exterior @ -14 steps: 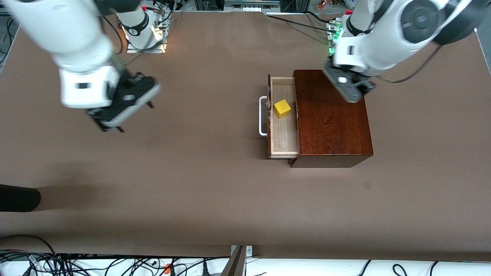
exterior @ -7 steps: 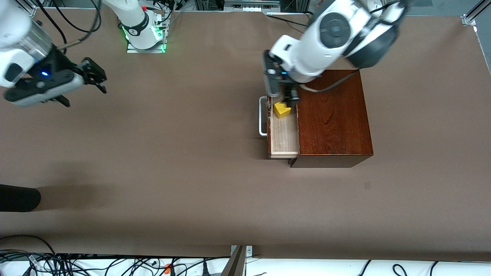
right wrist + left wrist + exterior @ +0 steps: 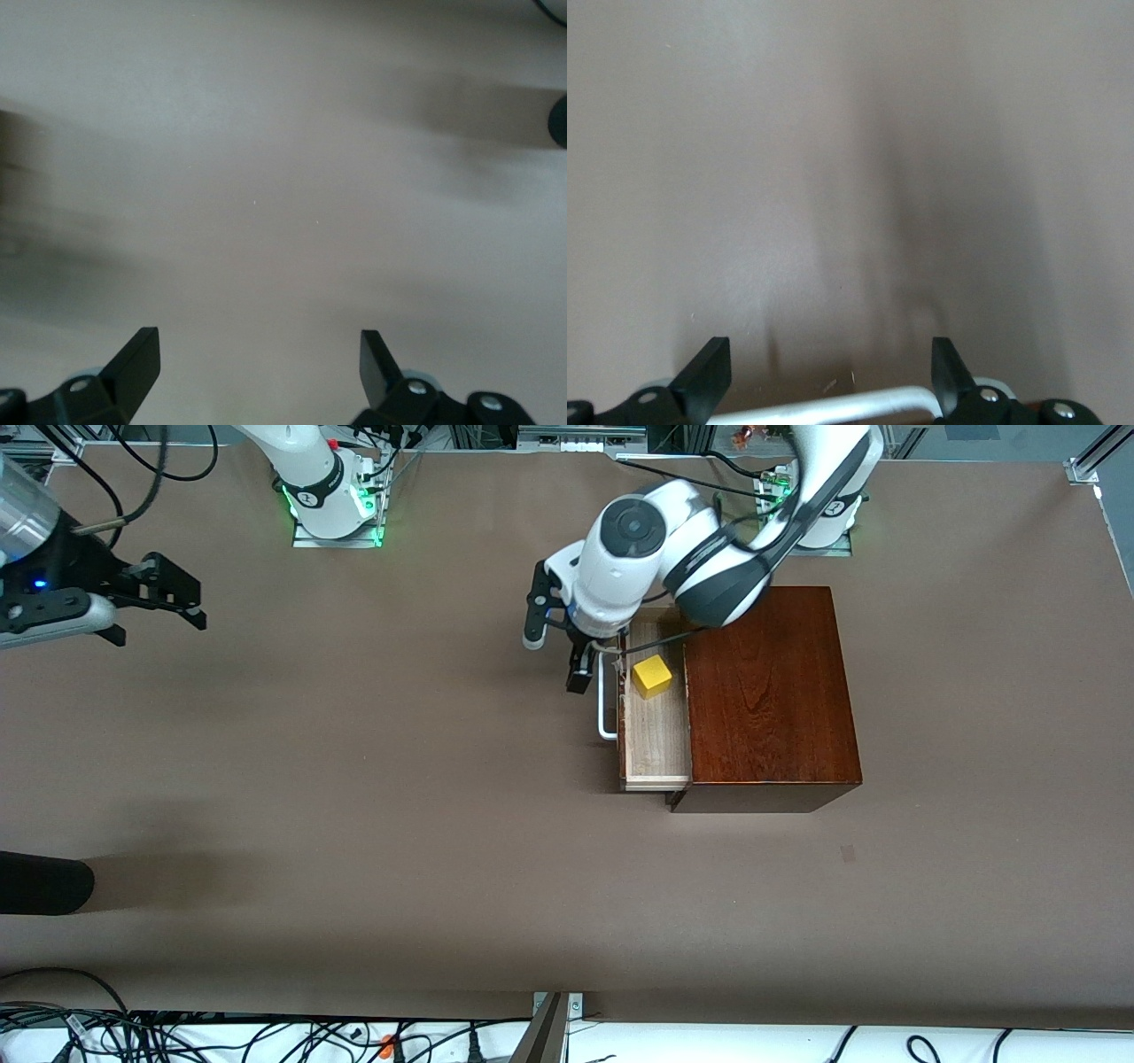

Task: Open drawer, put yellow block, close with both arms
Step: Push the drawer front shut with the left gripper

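Note:
The drawer (image 3: 657,731) stands pulled out of the dark wooden box (image 3: 767,691), toward the right arm's end of the table. The yellow block (image 3: 652,677) lies in its pale tray. My left gripper (image 3: 554,661) is open in front of the drawer, just off the white handle (image 3: 606,707). In the left wrist view the handle bar (image 3: 833,407) runs across between the open fingers (image 3: 709,372), with nothing gripped. My right gripper (image 3: 161,624) hangs open over bare table at the right arm's end; the right wrist view shows its empty fingers (image 3: 137,363).
A dark rounded object (image 3: 44,882) pokes in at the table's edge at the right arm's end, nearer the front camera. Cables (image 3: 177,1036) run along the front edge. Brown table (image 3: 399,779) stretches between the two grippers.
The left arm swung from over the box, across the drawer, down to the handle's front. The right arm drew back toward its own end of the table.

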Controlling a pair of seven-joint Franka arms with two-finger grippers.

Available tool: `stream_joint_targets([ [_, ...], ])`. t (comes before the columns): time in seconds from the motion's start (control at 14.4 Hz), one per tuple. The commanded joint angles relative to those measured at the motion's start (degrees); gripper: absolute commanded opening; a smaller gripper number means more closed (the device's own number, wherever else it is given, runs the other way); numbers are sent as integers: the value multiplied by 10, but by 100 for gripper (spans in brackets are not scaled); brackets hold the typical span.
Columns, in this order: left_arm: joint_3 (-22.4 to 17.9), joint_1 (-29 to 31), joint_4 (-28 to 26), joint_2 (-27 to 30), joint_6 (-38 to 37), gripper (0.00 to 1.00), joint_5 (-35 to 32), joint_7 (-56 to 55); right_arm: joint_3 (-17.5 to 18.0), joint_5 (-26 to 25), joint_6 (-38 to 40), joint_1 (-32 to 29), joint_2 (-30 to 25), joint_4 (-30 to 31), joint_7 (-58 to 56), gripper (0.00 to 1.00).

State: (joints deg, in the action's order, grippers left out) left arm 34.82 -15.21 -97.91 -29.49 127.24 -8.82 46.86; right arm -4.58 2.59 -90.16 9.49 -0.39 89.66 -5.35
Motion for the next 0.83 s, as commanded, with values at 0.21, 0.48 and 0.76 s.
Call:
stream_joint_targets([
  [0.21, -1, -1, -8, -41, 20, 100, -43, 17, -2, 4, 2, -8, -13, 14, 42, 100],
  [0.48, -5, 8, -17, -43, -4, 100, -73, 23, -1, -5, -3, -6, -3, 10, 42, 100],
  [0.76, -7, 23, -14, -38, -63, 100, -87, 24, -2, -6, 2, -9, 14, -8, 42, 100],
])
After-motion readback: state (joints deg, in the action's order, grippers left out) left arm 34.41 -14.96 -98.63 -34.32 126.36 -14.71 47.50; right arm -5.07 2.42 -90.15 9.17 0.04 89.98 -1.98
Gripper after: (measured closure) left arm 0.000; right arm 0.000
